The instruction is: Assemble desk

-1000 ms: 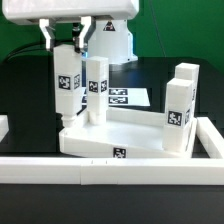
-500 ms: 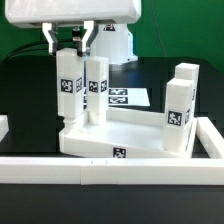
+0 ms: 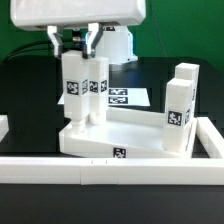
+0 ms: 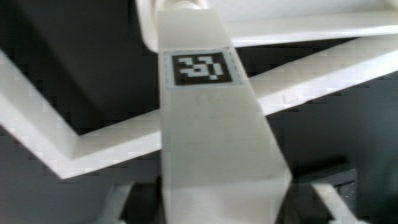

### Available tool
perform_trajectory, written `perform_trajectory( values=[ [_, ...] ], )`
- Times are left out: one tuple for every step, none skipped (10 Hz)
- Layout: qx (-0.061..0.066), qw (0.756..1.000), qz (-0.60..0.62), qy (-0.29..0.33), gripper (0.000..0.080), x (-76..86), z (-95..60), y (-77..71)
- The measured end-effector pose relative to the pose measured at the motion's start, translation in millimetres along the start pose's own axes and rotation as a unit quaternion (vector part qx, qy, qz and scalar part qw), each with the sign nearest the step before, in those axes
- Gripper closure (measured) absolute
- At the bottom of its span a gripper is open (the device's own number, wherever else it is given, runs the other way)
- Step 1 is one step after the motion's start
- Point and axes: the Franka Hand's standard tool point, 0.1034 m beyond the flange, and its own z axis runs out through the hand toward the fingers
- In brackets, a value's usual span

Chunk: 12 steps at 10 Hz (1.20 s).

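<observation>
Your arm's gripper (image 3: 76,45) hangs over the near corner of the desk on the exterior view's left, jaws closed at a middling width on the top end of a leg (image 3: 72,88) held upright. That held leg is a short square white post with a black-and-white tag on its face; its lower end sits at the tabletop's (image 3: 125,138) corner, though you cannot tell from here whether it is seated in the socket or only resting at it.

Behind it, at the far left corner, a second leg (image 3: 97,90) stands upright on the tabletop, also tagged. On the exterior view's right, two more legs (image 3: 180,108) stand at the far and near corners, the nearer one showing a tag on its front face.

The tabletop is a white plastic rectangular tray with a raised rim, lying on the black table (image 3: 25,95); a small tag marks the middle of its front rim. It rests just behind the long low white border rail (image 3: 110,170) that runs across the front.

Beyond the tray, the marker board (image 3: 128,98) lies flat on the table with its printed squares partly hidden by the legs.

In the wrist view you look straight down the held leg (image 4: 217,130): a long white square bar with one tag near its far end, the white border rail crossing behind it at an angle against the dark table, and the finger pads (image 4: 125,200) blurred at either side.
</observation>
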Motion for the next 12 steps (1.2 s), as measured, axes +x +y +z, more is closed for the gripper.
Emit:
perform_trajectory(
  values=[
    [0.001,1.000,-0.001,-0.001,0.0509,-0.8,0.4,-2.0],
    [-0.001,1.000,-0.002,-0.002,0.0509,-2.5,2.8,-1.5],
    [-0.002,1.000,-0.003,0.004,0.0509,-1.5,3.1,-1.0],
    [-0.003,1.000,-0.003,0.007,0.0509,-1.1,3.2,-0.5],
    [-0.003,1.000,-0.004,0.007,0.0509,-0.8,2.7,-0.3],
    [-0.003,1.000,-0.003,0.007,0.0509,0.1,1.7,0.6],
    [-0.003,1.000,-0.002,0.007,0.0509,0.8,0.9,2.1],
    [-0.002,1.000,-0.002,0.008,0.0509,2.1,-0.9,2.0],
    [-0.001,1.000,-0.001,0.009,0.0509,3.2,-2.5,1.4],
    [0.000,1.000,-0.001,0.009,0.0509,4.2,-3.4,1.5],
    [0.002,1.000,0.001,0.006,0.0509,6.9,-4.0,1.6],
    [0.000,1.000,0.001,0.006,0.0509,6.3,-2.5,2.7]
  ],
)
